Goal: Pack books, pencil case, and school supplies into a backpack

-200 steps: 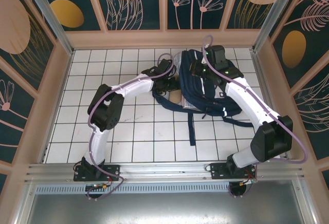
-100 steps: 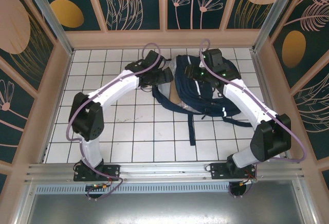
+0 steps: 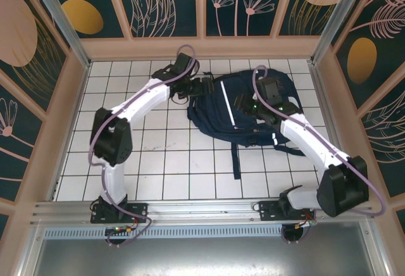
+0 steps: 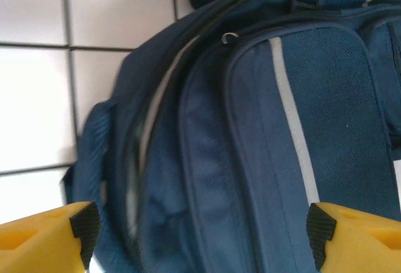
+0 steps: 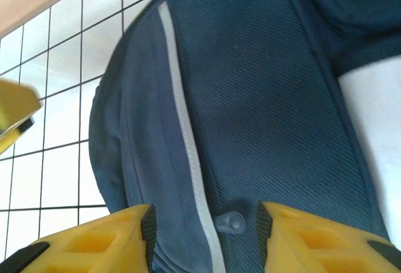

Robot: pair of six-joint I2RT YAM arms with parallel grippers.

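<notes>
The navy-blue backpack [image 3: 218, 121] lies flat on the white tiles, front panel up, with a white stripe [image 3: 230, 107] running along it. My left gripper [image 3: 204, 88] is open at its far-left top corner; in the left wrist view the backpack [image 4: 250, 135] spans the wide gap of that gripper [image 4: 200, 235]. My right gripper [image 3: 243, 106] hovers open over the middle of the bag. In the right wrist view that gripper [image 5: 203, 226] straddles the stripe and a small zipper pull [image 5: 230, 221]. Books, pencil case and school supplies are out of view.
Dark straps [image 3: 235, 156] trail from the bag toward the near edge. Wooden walls [image 3: 202, 47] ring the tiled floor [image 3: 158, 162], with free tiles left of and in front of the bag. The left gripper's yellow finger [image 5: 15, 113] shows in the right wrist view.
The backpack has gone from bunched and open to lying flat with its front up. The left arm stayed at the left end of the bag. The right gripper moved nearer over its middle.
</notes>
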